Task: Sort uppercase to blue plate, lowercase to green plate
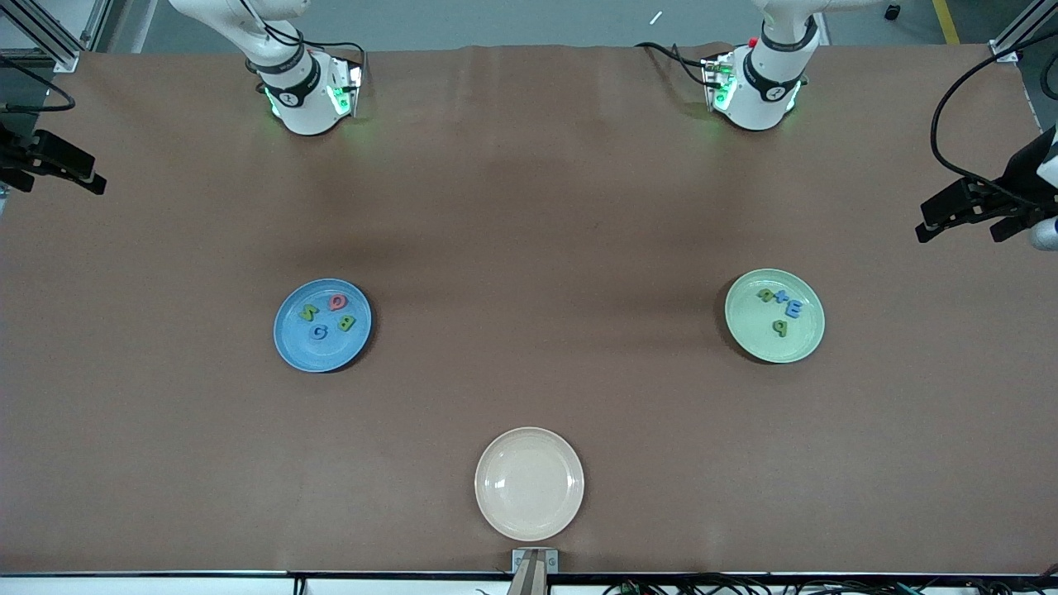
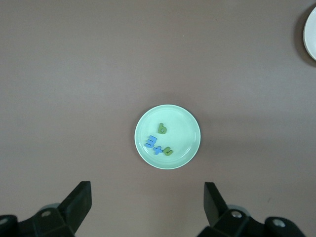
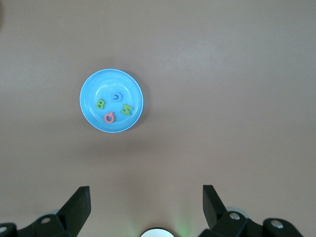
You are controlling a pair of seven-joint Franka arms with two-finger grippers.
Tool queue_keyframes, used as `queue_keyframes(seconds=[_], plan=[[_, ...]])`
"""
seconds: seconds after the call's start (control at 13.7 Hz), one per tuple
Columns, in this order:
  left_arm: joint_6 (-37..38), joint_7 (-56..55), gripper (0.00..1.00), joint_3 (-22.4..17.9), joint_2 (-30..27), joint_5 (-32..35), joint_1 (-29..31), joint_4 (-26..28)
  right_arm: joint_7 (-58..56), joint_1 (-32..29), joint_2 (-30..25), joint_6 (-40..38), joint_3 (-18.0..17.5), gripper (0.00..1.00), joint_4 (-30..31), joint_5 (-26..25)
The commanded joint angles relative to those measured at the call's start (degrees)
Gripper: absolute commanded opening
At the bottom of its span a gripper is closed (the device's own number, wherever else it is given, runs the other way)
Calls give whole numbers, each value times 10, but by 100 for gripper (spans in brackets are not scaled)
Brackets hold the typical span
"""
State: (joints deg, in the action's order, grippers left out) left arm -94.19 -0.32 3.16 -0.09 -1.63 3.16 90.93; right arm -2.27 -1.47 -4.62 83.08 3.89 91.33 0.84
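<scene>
4 uppercase on blue plate, both grippers open, raised

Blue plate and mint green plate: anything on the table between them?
Nothing. In the front view the brown table is bare between the round blue plate and the pale mint green plate; the cream plate sits nearer the camera.

Big table covered in a plain brown sheet, faint creases showing near the top edge. Grey floor runs past it, with aluminium frame posts at the corners and black cables along the nearest edge.
</scene>
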Motion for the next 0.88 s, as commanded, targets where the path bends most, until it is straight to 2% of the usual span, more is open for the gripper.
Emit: queue_keyframes(seconds=[0.0, 0.8], plan=[[11, 15, 100, 4, 2, 12, 0, -19, -12, 2, -17, 9, 1, 100, 21, -1], [11, 28, 100, 4, 2, 12, 2, -17, -12, 2, -17, 10, 1, 100, 20, -5]])
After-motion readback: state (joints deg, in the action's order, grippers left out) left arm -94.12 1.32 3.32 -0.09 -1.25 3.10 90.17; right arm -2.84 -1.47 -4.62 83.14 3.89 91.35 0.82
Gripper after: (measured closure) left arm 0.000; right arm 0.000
